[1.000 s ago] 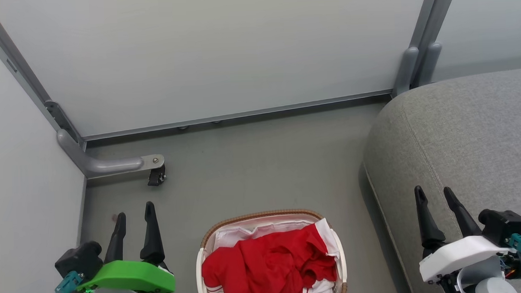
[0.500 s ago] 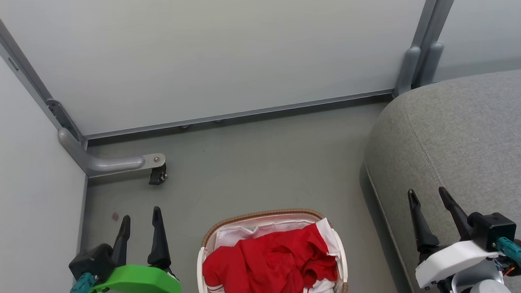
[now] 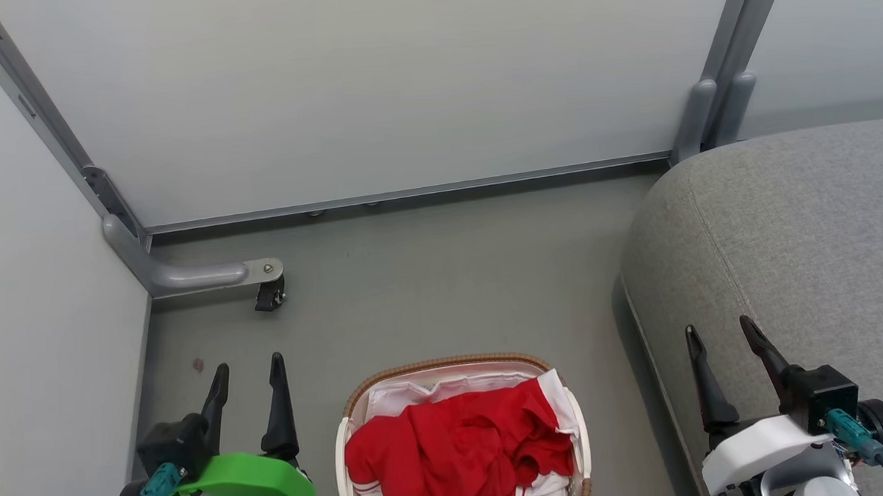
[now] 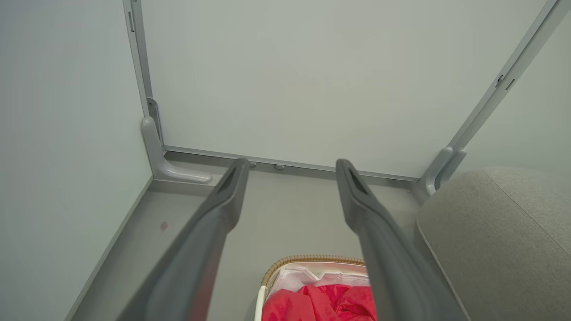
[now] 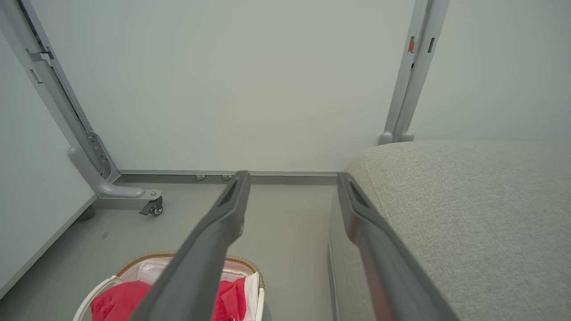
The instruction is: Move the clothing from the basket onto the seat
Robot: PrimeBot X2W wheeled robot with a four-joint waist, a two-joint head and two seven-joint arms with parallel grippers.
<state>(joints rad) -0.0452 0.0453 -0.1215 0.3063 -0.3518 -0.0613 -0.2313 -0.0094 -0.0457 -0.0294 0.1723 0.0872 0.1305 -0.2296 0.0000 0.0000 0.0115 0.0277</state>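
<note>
At seven o'clock in the head view the left gripper point(image 3: 249, 366) hangs above the floor point(image 3: 428, 278), fingers spread, holding nothing. At six, the red clothing point(image 3: 456, 453) lies heaped in the wicker-rimmed basket point(image 3: 445, 364). At four, the right gripper point(image 3: 717, 328), likewise spread and empty, hovers over the sofa seat point(image 3: 793, 228) edge; both seem readied for a reach.

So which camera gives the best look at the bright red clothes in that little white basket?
The head view: the bright red fabric clothing lies nearly whole in the cream brown-rimmed basket, unobstructed. Left wrist view catches just a strip; in the right wrist view a dark finger crosses it.
</note>
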